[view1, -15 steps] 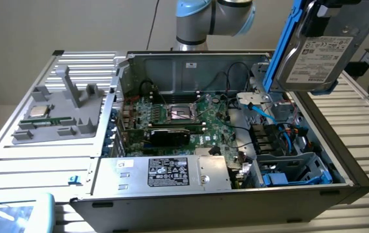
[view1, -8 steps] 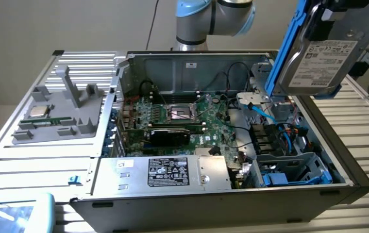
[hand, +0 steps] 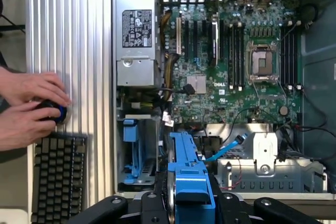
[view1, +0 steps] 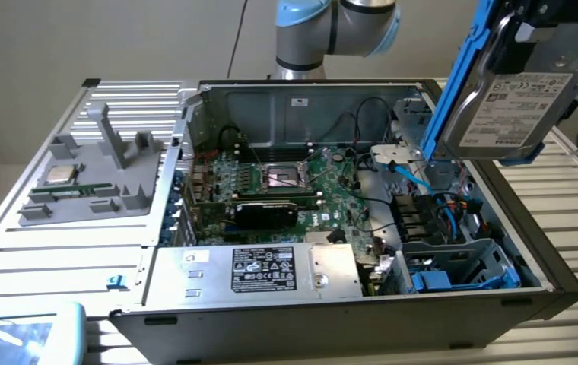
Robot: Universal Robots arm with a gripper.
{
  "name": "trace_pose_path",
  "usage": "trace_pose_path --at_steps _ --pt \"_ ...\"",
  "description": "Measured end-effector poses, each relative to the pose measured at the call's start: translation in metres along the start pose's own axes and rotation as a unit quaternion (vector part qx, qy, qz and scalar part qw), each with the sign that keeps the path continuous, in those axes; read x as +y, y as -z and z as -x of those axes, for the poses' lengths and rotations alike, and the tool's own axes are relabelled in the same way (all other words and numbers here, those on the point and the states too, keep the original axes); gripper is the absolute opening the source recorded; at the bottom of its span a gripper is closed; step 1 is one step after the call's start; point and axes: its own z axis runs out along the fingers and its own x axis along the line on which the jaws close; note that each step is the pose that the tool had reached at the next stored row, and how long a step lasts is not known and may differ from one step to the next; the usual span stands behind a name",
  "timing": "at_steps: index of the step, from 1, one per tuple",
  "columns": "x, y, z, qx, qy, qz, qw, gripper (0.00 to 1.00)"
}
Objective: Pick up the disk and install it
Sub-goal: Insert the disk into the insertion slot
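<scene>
- The end effector (hand: pixel 191 205) grips the disk (view1: pixel 507 106), held on edge.
- The disk hangs above the open computer case (view1: pixel 300 99), near its drive cage (view1: pixel 462 255).

"DELL" on motherboard (hand: pixel 220 95) (disk (view1: pixel 512 106) label print illegible).

Bright, even light; glare whitens the ribbed table (view1: pixel 46 258).

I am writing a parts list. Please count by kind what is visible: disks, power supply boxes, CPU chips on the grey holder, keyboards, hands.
disk: 1
power supply box: 1
CPU chip: 1
keyboard: 1
hands: 2
Total: 6
</scene>
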Motion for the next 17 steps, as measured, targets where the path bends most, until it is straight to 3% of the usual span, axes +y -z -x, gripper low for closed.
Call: trace_pose_path --at_steps 7,17 --pt "-0.0004 -0.0004 -0.015 0.0001 0.000 0.0000 1.0000 0.37" --pt "-0.0004 -0.0027 -0.027 0.0000 -0.002 0.0000 1.0000 0.37"
